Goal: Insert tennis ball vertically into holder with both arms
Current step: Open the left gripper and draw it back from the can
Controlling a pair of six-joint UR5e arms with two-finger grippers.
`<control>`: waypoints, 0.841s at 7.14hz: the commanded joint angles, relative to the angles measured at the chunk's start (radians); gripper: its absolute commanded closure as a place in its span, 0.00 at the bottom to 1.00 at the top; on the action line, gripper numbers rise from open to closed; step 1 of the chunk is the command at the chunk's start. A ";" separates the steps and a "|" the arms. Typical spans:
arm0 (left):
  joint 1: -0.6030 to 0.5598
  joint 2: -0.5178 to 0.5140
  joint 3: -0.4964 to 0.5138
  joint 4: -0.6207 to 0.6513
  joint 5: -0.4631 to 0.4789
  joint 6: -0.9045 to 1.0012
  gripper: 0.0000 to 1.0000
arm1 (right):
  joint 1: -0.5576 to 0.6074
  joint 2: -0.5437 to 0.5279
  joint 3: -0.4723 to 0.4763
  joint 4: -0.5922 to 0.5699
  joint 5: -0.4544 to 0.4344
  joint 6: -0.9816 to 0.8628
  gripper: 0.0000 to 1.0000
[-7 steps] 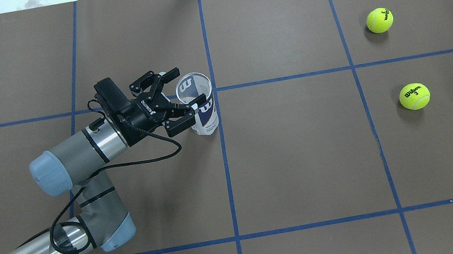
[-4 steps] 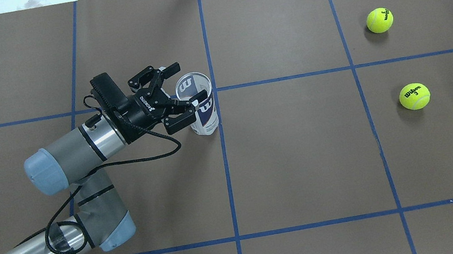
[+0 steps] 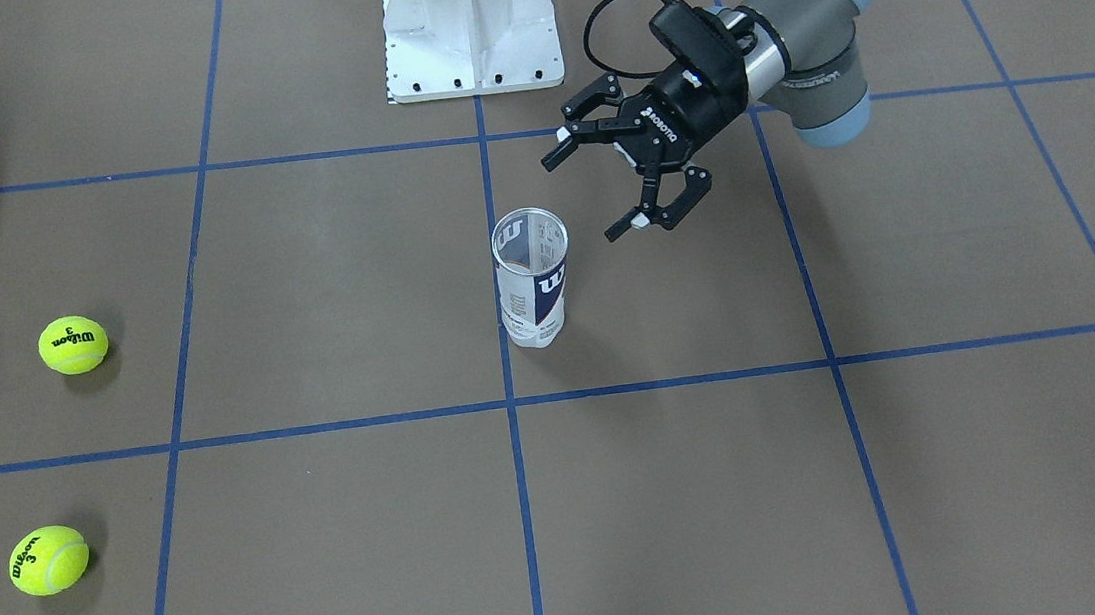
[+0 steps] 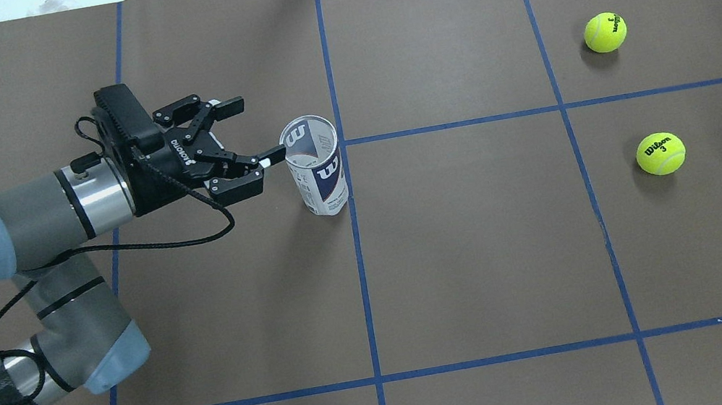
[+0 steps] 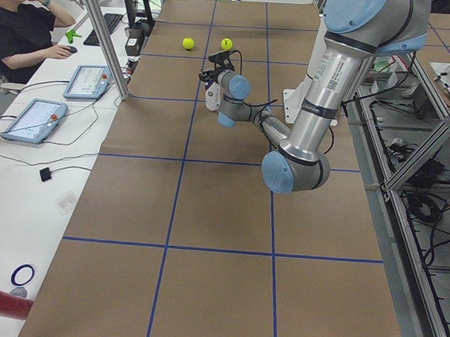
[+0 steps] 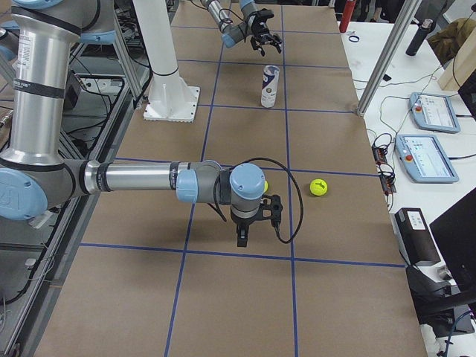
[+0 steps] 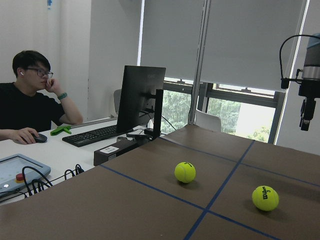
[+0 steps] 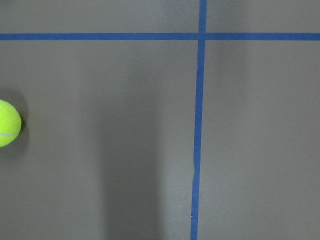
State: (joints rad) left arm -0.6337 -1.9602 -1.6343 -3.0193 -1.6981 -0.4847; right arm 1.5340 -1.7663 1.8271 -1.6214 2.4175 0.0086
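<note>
Overhead exterior: the holder (image 4: 322, 183) stands upright, empty and unheld at the centre of the table (image 4: 475, 271), the left gripper (image 4: 250, 138) just left of it, fingers apart. The right gripper (image 6: 242, 236) hangs near the tennis balls (image 4: 661, 154) on the right; its fingers are apart. A clipped rim could topple the holder.
</note>
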 commanded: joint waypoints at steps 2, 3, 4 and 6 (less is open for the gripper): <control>-0.023 0.115 -0.015 0.028 -0.063 0.000 0.01 | -0.041 0.068 0.075 0.002 -0.109 0.013 0.00; -0.015 0.103 0.013 0.034 -0.063 0.000 0.01 | -0.123 0.089 0.063 0.000 -0.230 0.014 0.00; 0.002 0.096 0.045 0.036 -0.063 -0.002 0.01 | -0.141 0.094 0.048 0.002 -0.229 0.022 0.00; 0.044 0.072 0.105 0.034 -0.060 -0.002 0.01 | -0.216 0.088 0.064 0.059 -0.227 0.298 0.00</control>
State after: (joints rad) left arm -0.6129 -1.8708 -1.5613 -2.9852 -1.7595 -0.4867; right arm 1.3690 -1.6776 1.8808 -1.6025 2.1951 0.1418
